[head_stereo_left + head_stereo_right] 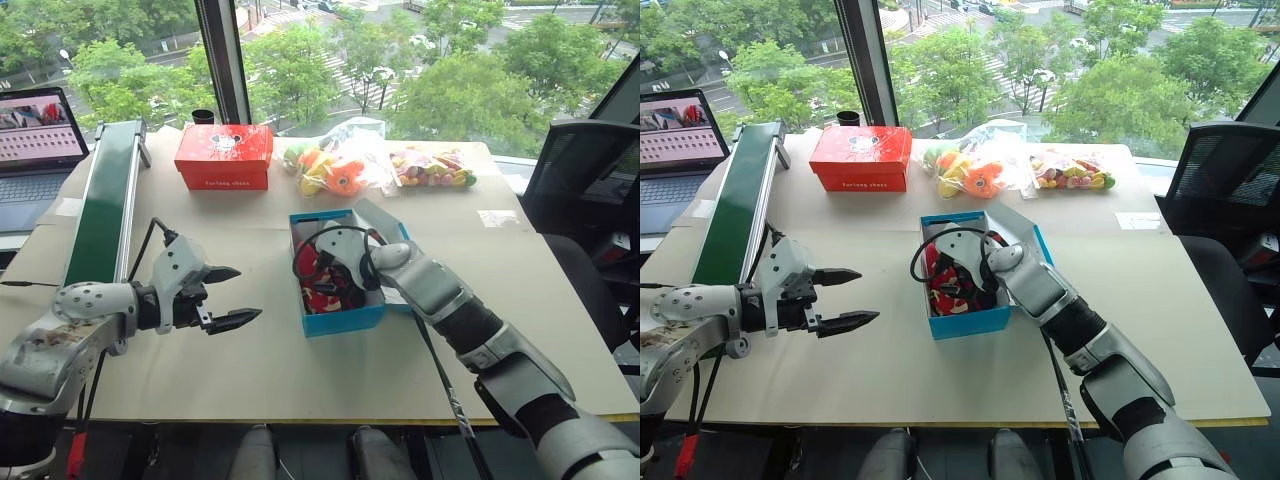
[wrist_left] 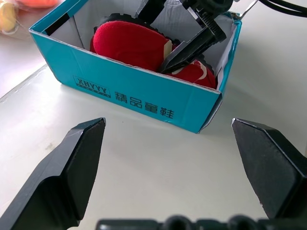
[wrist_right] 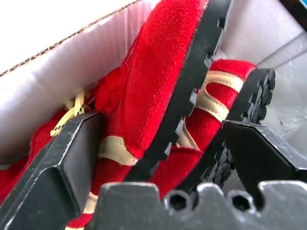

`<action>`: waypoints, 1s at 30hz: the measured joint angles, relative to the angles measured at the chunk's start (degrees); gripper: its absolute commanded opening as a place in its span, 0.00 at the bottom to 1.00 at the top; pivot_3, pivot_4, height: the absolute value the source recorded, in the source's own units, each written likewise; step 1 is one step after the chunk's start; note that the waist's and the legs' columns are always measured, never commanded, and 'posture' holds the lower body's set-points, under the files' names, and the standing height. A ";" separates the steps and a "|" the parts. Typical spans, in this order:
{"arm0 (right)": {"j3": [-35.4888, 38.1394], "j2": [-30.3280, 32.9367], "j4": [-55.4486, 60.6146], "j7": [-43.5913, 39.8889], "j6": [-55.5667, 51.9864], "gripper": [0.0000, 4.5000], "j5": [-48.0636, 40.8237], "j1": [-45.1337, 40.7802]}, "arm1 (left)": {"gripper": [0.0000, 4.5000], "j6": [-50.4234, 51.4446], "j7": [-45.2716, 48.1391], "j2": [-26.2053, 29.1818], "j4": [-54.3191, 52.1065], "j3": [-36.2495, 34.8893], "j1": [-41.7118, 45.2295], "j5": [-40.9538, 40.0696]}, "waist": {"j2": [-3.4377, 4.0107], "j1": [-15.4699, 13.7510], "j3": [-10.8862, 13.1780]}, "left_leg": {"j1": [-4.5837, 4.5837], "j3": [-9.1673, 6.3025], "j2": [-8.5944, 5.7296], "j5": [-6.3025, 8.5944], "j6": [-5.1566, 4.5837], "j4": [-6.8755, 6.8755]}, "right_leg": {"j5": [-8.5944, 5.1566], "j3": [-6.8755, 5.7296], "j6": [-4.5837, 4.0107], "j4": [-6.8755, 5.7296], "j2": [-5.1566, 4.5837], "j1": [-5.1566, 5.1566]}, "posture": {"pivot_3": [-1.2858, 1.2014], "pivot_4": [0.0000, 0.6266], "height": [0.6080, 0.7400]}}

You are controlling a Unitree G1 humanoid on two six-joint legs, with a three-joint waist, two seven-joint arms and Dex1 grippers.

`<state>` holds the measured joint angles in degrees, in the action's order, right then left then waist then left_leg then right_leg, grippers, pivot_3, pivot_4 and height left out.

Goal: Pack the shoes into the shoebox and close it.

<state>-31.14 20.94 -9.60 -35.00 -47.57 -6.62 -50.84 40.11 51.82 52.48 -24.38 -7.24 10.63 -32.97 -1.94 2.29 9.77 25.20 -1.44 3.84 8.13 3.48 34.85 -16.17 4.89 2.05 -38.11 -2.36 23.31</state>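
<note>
You have two shoes (image 3: pixel 158 86) in one blue box (image 1: pixel 340 318), one red box (image 1: pixel 222 157), two toy bags (image 1: pixel 375 165), one laptop (image 1: pixel 38 140), and two grippers (image 1: pixel 222 295).

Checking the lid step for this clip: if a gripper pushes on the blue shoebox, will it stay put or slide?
The shoebox is thin cardboard on a smooth table, so it would probably slide. The two shoes add little weight, I'd guess. Its open walls may flex under a push.
</note>
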 measured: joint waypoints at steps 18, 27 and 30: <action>17.51 -0.17 11.65 -3.76 -6.71 0.43 -12.12 -1.90 | 1.00 -0.15 3.59 1.39 2.77 1.98 4.60 1.54 | 0.03 0.18 0.05 | 0.10 0.01 0.01 0.07 -0.11 0.03 | -0.03 -0.01 -0.03 -0.03 0.01 0.11 | 0.52 0.24 0.99; 13.65 -1.19 6.34 -4.65 0.23 0.01 -7.45 -0.06 | 1.00 -0.09 4.87 2.35 2.70 1.72 4.62 1.35 | 0.03 0.25 0.05 | 0.13 0.01 0.01 0.07 -0.11 0.04 | -0.03 0.00 -0.04 -0.06 0.02 0.15 | 0.52 0.24 0.99; 13.64 -1.33 5.15 -5.02 1.42 0.01 -6.79 -0.06 | 1.00 -0.07 4.95 2.65 2.69 1.32 4.59 1.34 | 0.03 0.22 0.05 | 0.13 0.01 0.01 0.07 -0.12 0.03 | -0.03 0.00 -0.03 -0.07 0.02 0.15 | 0.52 0.24 0.99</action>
<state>-17.50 19.61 -4.45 -40.02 -46.15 -13.42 -50.89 40.04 56.77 55.13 -21.69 -5.92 15.22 -31.63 -1.90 2.51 9.83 25.33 -1.43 3.86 8.20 3.37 34.89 -16.21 4.89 2.01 -38.18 -2.34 23.46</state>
